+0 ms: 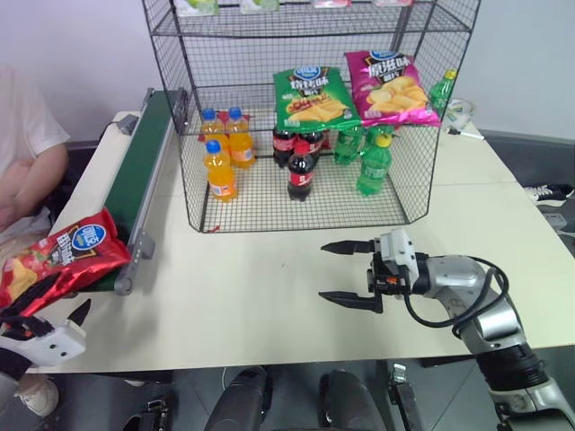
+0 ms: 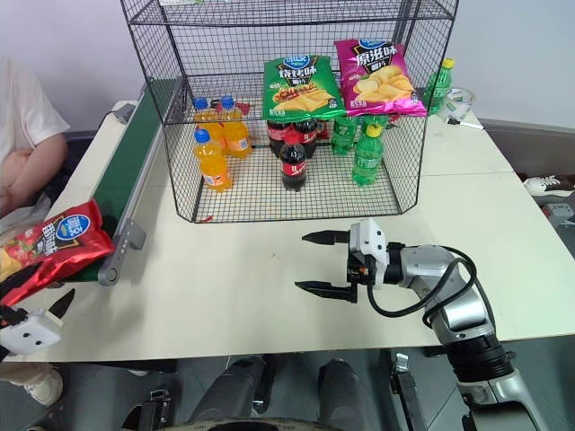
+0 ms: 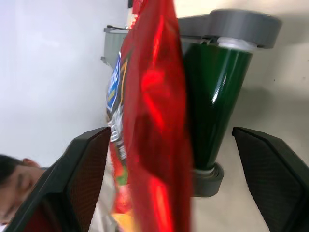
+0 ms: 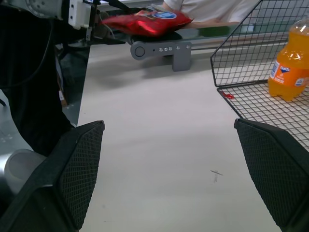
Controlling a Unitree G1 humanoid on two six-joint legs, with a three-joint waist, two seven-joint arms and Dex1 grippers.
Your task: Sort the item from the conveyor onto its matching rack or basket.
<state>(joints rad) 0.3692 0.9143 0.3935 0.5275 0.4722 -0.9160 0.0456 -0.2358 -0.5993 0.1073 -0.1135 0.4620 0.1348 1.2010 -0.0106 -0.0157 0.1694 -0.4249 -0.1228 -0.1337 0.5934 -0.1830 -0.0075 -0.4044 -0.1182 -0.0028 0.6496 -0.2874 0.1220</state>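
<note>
A: What is the red crisp bag (image 1: 63,256) like, and where is it?

B: Glossy, crinkled foil with a round blue logo and yellow crisps printed on it. It lies at the near end of the conveyor (image 1: 139,175), overhanging the end roller. The left gripper (image 3: 183,179) has its black, cross-hatched fingers (image 3: 89,164) spread on either side of the bag; I can't tell whether they touch it.

A: And the conveyor?

B: A long, narrow dark-green belt between grey metal rails, running along the left edge of the pale, smooth counter (image 1: 269,296).

A: What does the rack hold?

B: The black wire-grid rack (image 1: 305,117) has cage-like mesh walls. On its bottom tier stand orange soda bottles (image 1: 220,148), dark cola bottles (image 1: 301,166) and green bottles (image 1: 373,162). A green crisp bag (image 1: 313,97) and a magenta crisp bag (image 1: 391,87) sit side by side on the tier above.

A: The right gripper?

B: The right gripper (image 1: 346,271) hovers over bare counter in front of the rack, fingers wide apart and empty.
</note>
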